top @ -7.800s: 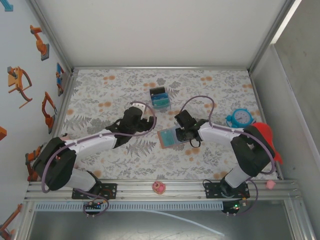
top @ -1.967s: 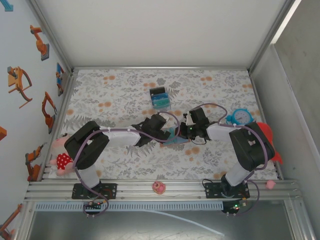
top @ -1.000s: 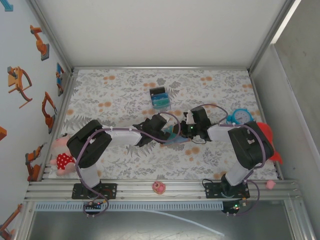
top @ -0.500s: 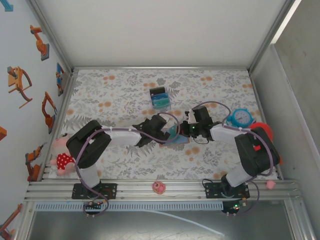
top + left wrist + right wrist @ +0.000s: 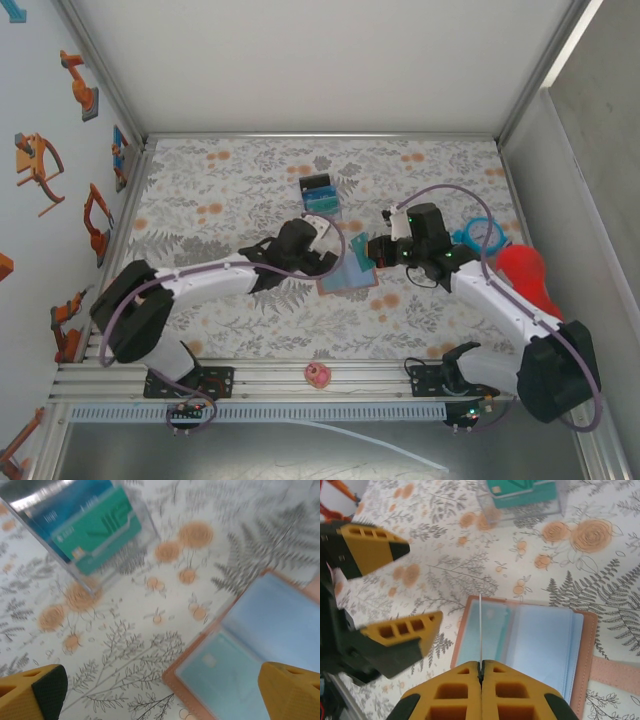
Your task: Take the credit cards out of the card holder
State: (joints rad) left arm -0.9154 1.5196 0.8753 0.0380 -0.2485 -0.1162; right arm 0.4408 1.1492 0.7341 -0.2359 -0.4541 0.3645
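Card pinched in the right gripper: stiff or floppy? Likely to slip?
Probably stiff: the card stands out from the shut right gripper as a straight edge-on line, with no droop. Likely very light, given how thin it looks. Slip risk seems real: only one end is clamped, so a knock could pivot it.

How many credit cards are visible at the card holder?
2: one card pinched edge-on in the right gripper over the card holder; another card in its pocket. Others may be hidden.
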